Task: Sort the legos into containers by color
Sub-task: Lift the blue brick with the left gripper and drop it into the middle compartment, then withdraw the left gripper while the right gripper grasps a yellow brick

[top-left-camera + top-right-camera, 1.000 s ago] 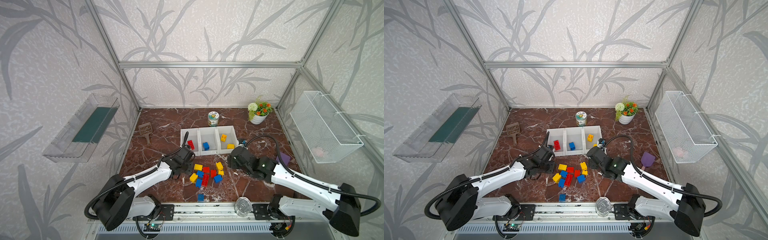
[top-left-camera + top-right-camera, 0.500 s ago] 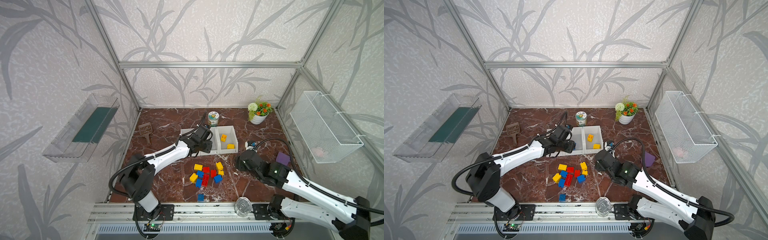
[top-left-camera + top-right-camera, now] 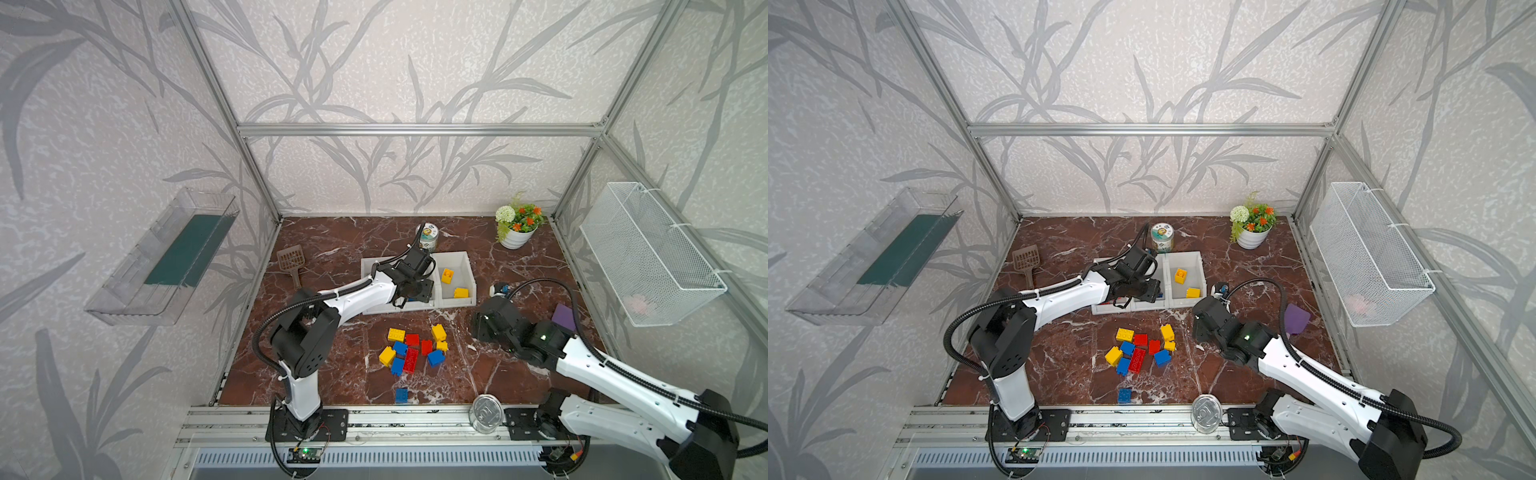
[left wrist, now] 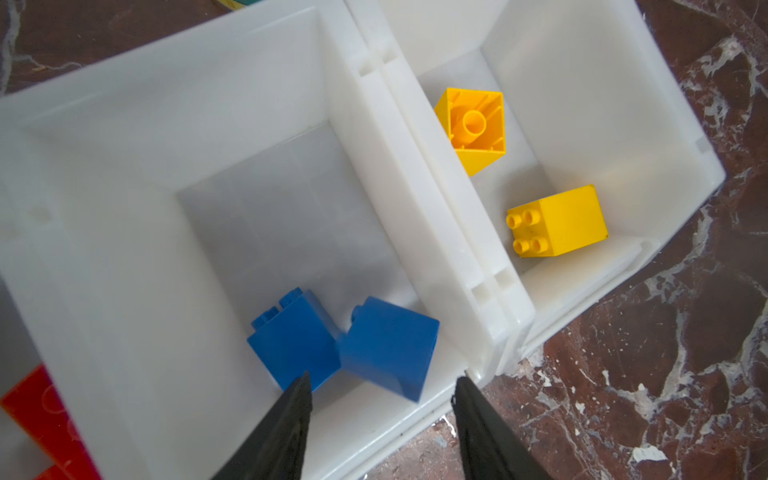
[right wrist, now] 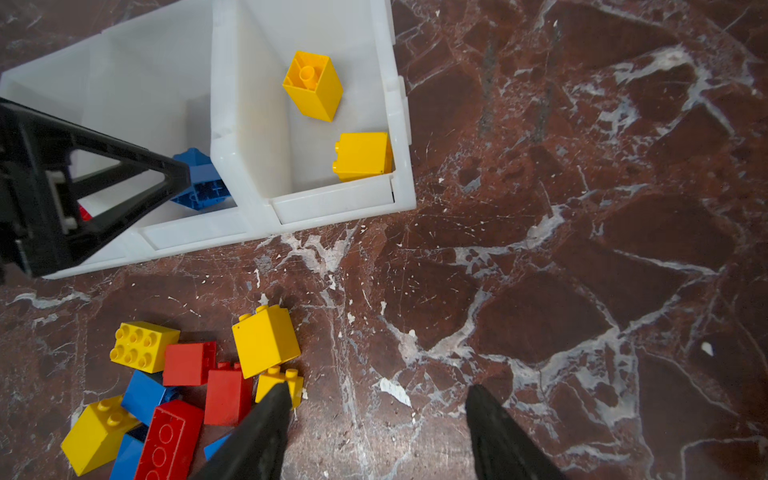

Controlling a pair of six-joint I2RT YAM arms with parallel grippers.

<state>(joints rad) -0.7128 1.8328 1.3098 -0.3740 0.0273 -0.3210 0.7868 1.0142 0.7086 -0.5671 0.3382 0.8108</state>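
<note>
containers (image 3: 468, 272): three white, smooth plastic bins with straight walls, joined in a row on the red-brown, white-veined marble tabletop (image 3: 353, 386).

legos (image 3: 415, 349): glossy, chunky, studded bricks in red, blue and yellow. most lie in a loose pile on the tabletop in front of the bins. a lone blue brick (image 3: 401, 395) lies apart, near the front rail.

middle bin, left wrist view: two blue bricks (image 4: 295, 336) meeting at a corner, one of them tilted. end bin: two yellow bricks (image 4: 559, 220), apart, one showing its hollow underside. a red brick (image 4: 41, 415) in the third bin is cut off by the frame edge.

in both top views the left arm (image 3: 357, 293) covers the third bin and most of the middle one. the contents there cannot be made out from above.

left jaws: moderately spread, nothing between them, above the near wall of the middle bin, with the blue bricks just beyond the tips.

right jaws: spread, holding nothing, over bare tabletop. a small yellow brick (image 5: 286, 378) at the pile's edge sits just beside one tip. whether they touch cannot be told.
</note>
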